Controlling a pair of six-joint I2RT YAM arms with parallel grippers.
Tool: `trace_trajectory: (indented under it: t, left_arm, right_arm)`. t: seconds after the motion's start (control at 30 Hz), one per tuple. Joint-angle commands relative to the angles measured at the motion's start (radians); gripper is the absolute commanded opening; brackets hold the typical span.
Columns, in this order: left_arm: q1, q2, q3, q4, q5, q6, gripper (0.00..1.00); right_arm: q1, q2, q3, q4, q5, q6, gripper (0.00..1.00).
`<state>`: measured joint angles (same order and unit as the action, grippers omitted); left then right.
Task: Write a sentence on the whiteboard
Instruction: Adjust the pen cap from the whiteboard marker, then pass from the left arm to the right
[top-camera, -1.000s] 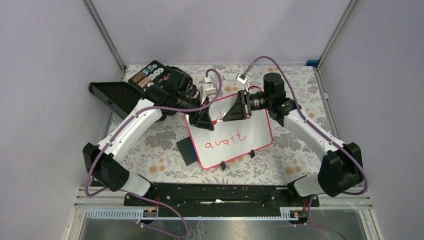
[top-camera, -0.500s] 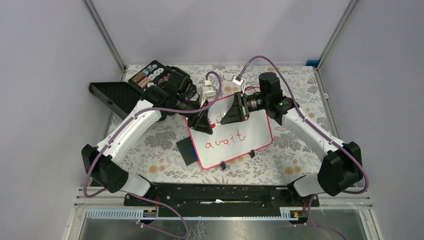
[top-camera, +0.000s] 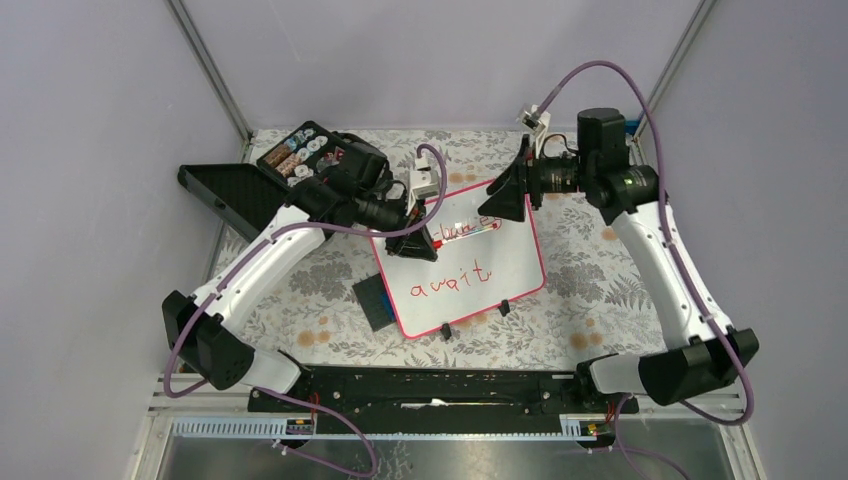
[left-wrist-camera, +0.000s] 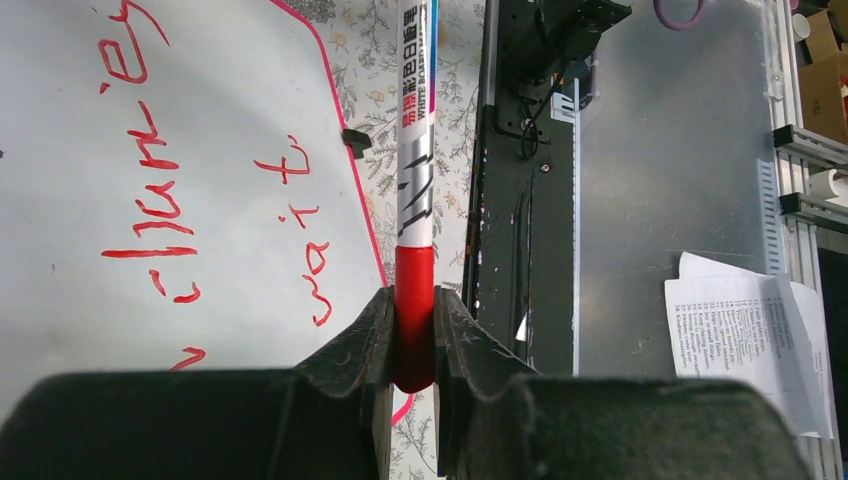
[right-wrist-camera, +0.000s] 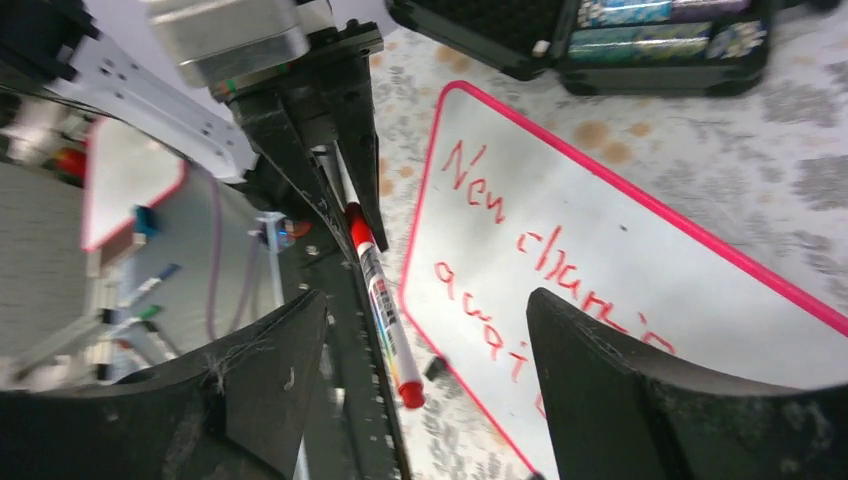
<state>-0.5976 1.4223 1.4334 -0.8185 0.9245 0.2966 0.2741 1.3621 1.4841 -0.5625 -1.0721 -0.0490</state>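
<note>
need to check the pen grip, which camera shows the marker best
Left wrist: the marker is large and sharp, label legible, red end clamped in the left end effector. Right wrist shows most of the marker, but blurred. Top external shows only a thin sliver across the whiteboard.

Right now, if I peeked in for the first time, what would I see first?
Probably the whiteboard in the middle of the flowery table, with red words on it. The left gripper pinches a red marker over its far half, and the right gripper hovers open by the far right corner.
</note>
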Motion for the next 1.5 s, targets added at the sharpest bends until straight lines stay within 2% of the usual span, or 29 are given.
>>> trace_trajectory:
  t: [0.0,0.17,0.23,0.33,0.57,0.77,0.9,1.13,1.23,1.37,1.4,1.47]
  left_arm:
    - [-0.001,0.020,0.048,-0.029,0.048,0.017,0.00]
    - [-0.001,0.102,0.096,-0.088,0.083,-0.032,0.00]
    - [-0.001,0.121,0.107,-0.091,0.106,-0.057,0.00]
    - [-0.001,0.143,0.130,-0.103,0.153,-0.081,0.00]
    - [-0.002,0.173,0.107,-0.103,0.233,-0.102,0.00]
    - [-0.006,0.185,0.094,-0.102,0.308,-0.126,0.00]
    - [-0.011,0.182,0.077,-0.100,0.339,-0.126,0.00]
    - [-0.016,0.174,0.061,-0.100,0.350,-0.123,0.00]
    - [-0.017,0.175,0.061,-0.100,0.358,-0.128,0.00]
    - [-0.019,0.172,0.051,-0.100,0.357,-0.123,0.00]
    - [-0.018,0.171,0.051,-0.098,0.358,-0.120,0.02]
    - [-0.013,0.161,0.051,-0.071,0.354,-0.127,0.17]
  right_arm:
    - [0.007,-0.088,0.087,-0.266,0.188,-0.315,0.82]
    - [0.045,-0.099,0.146,-0.411,0.307,-0.495,0.87]
    - [0.141,-0.091,0.188,-0.477,0.414,-0.549,0.93]
    - [0.335,-0.094,0.212,-0.531,0.637,-0.617,0.94]
    - [0.579,-0.056,0.222,-0.571,0.887,-0.689,0.85]
    - [0.776,-0.104,0.073,-0.436,1.157,-0.763,0.76]
    - [0.836,-0.113,-0.018,-0.368,1.286,-0.816,0.73]
    - [0.863,-0.109,-0.065,-0.316,1.358,-0.845,0.53]
    - [0.875,-0.109,-0.089,-0.291,1.406,-0.867,0.48]
    - [0.882,-0.107,-0.094,-0.280,1.427,-0.869,0.22]
    - [0.883,-0.108,-0.094,-0.279,1.430,-0.868,0.16]
    - [0.883,-0.115,-0.102,-0.276,1.439,-0.863,0.08]
